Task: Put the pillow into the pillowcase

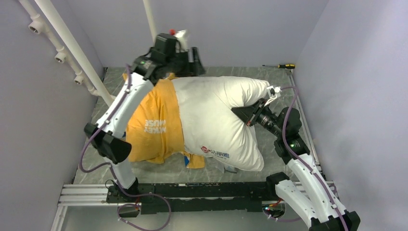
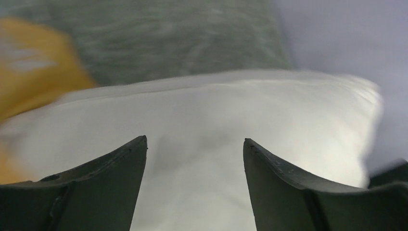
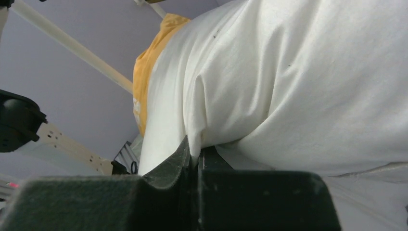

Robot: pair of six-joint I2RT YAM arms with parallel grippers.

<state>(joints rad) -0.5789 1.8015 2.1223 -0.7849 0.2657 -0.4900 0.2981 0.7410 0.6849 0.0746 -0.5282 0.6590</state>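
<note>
- pillow (image 1: 216, 115) lies across the tabletop (image 1: 240, 72), its left end inside the yellow pillowcase (image 1: 154, 125).
- left hand (image 2: 195, 139) hangs released over the pillow, fingers apart, gripping nothing.
- right hand (image 3: 195, 154) is clenched on a fold of the pillow's right side.

The left arm (image 1: 126, 103) reaches to the bench's (image 1: 243, 72) far edge, left tool (image 2: 195, 144) spread wide. The right arm (image 1: 308, 187) bends inward, right tool (image 3: 195, 153) clamped on the pillow (image 1: 211, 115).
</note>
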